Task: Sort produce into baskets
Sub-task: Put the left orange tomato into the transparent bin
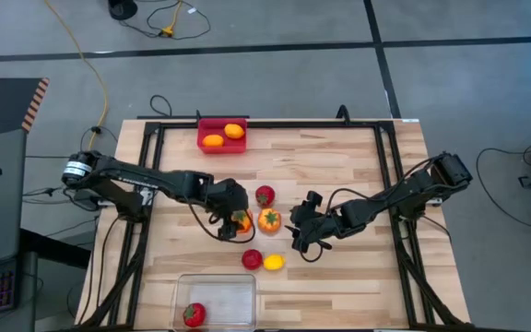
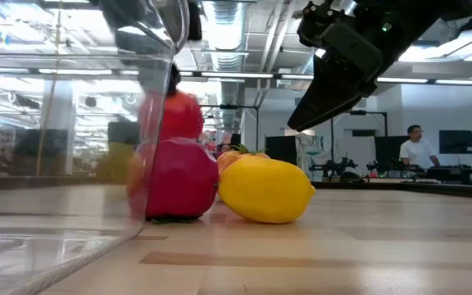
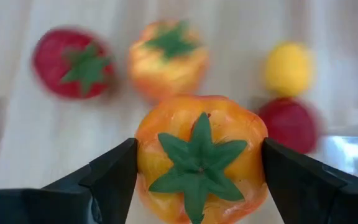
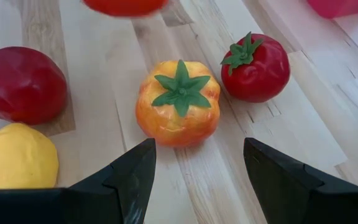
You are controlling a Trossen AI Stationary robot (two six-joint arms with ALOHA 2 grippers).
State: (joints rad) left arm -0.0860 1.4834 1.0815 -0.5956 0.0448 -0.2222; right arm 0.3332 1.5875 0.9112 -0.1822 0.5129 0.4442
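My left gripper [image 1: 239,220] is shut on an orange fruit with a green stem [image 3: 201,158] near the table's middle. A second orange fruit with a green stem [image 1: 269,219] lies just to its right, and a red one [image 1: 265,195] lies beyond that. A red fruit [image 1: 252,259] and a yellow one [image 1: 273,262] lie nearer the front. My right gripper [image 4: 197,180] is open and empty, its fingers short of the second orange fruit [image 4: 178,102]. The red bin [image 1: 201,138] holds two orange fruits. The clear bin [image 1: 233,290] holds one red fruit [image 1: 193,314]. My left gripper pinches the orange fruit between its two fingers, one on each opposite side [image 3: 146,168] at its widest part. The fingers come from above, and the green stem faces up toward the wrist. The fruit is clear of the table.
The red bin stands at the table's far edge, left of centre. The clear bin [image 2: 72,164] stands at the near edge. Black frame rails [image 1: 390,184] run along the table's sides. A person [image 2: 416,152] stands far off in the room behind.
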